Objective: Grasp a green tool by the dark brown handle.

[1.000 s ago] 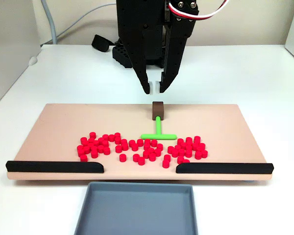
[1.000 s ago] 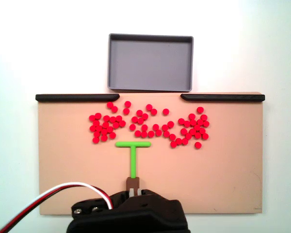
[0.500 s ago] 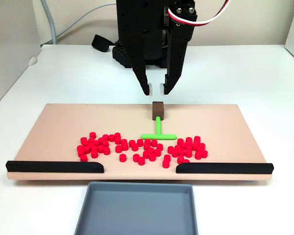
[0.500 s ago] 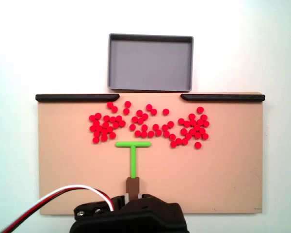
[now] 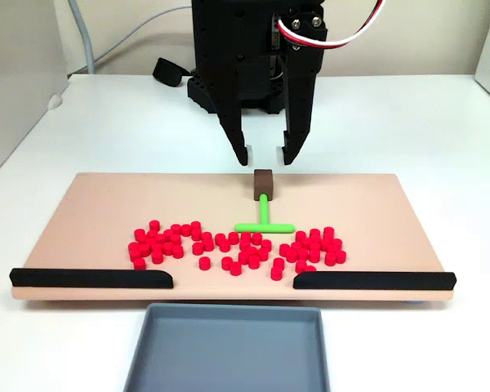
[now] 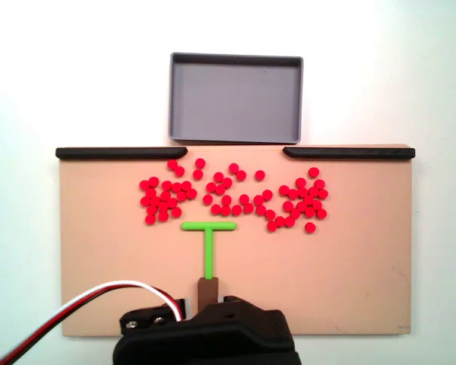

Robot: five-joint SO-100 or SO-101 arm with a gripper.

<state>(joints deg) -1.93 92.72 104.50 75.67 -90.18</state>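
While hanging with jaws spread above the dark brown handle (image 5: 263,184) of the green tool (image 5: 264,217) (lying on the tan board (image 5: 106,204)), gripper (image 5: 265,154) risks striking the block top if misaligned, scattering red cylinders (image 5: 171,241).

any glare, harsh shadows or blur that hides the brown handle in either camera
In the fixed view from the front, light is soft and even, the dark brown handle is sharp, and the open gripper casts only a faint shadow. In the fixed view from above, the white table is bright and washed out, and the handle is slightly soft but readable.
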